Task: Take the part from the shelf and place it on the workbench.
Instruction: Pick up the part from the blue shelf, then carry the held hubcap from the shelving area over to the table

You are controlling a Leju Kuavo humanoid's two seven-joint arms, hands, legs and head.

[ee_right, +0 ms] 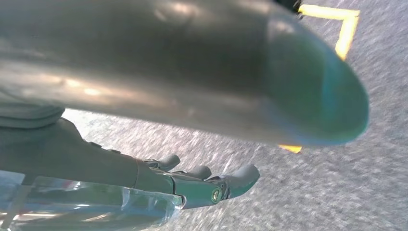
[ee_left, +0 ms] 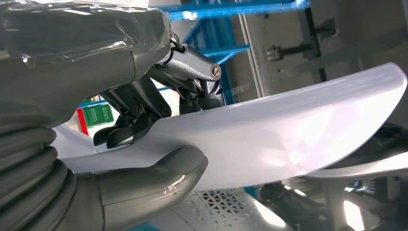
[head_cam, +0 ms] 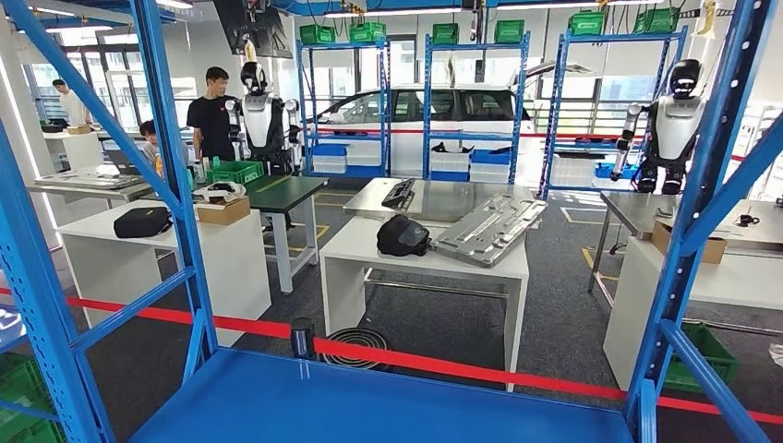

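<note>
In the left wrist view my left hand [ee_left: 139, 113] grips a long, curved, glossy white part [ee_left: 288, 130]. The grey thumb [ee_left: 159, 178] presses on one face and the dark fingers [ee_left: 127, 132] on the other. My right hand [ee_right: 192, 185] hangs over the grey floor, fingers stretched out and apart, holding nothing. The head view looks across the bare blue shelf board [head_cam: 369, 406] between its blue uprights toward a white workbench [head_cam: 355, 245] in the middle of the room.
On that workbench lie a black bag [head_cam: 403, 236] and a large metal plate [head_cam: 489, 231]. A red barrier tape [head_cam: 443, 365] runs behind the shelf. More tables, blue racks, two other robots [head_cam: 263, 115] and people [head_cam: 214, 115] stand farther back.
</note>
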